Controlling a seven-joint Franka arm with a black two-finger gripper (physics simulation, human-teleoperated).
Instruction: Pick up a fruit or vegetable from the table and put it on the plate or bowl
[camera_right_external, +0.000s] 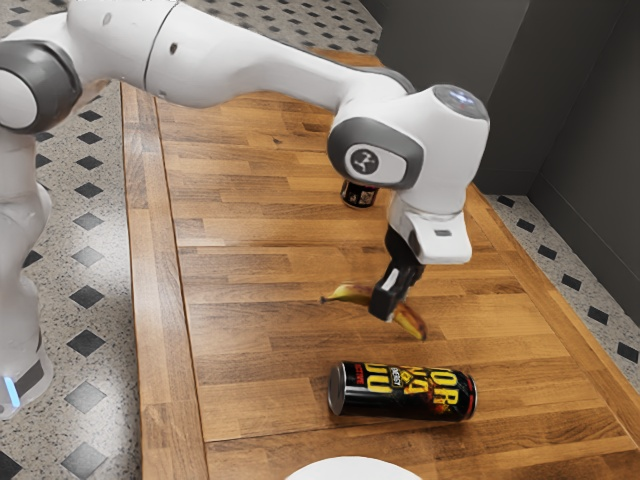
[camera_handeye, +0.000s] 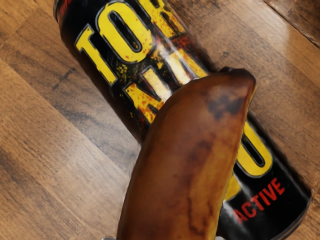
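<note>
Between the jaws of the gripper (camera_right_external: 388, 298), pinched, hangs the banana (camera_right_external: 410, 322); carried low, it could strike the can (camera_right_external: 402, 390) just beyond them.

Wooden table (camera_right_external: 260, 200) on speckled, diamond-dotted floor (camera_right_external: 80, 330) beside grey walls (camera_right_external: 570, 100).

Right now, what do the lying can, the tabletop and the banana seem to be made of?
The lying can: probably metal, glossy black print with yellow letters. The tabletop: wood, joined staves with visible grain, slight sheen. The banana: fruit peel, matte, yellow blotched with brown.
</note>
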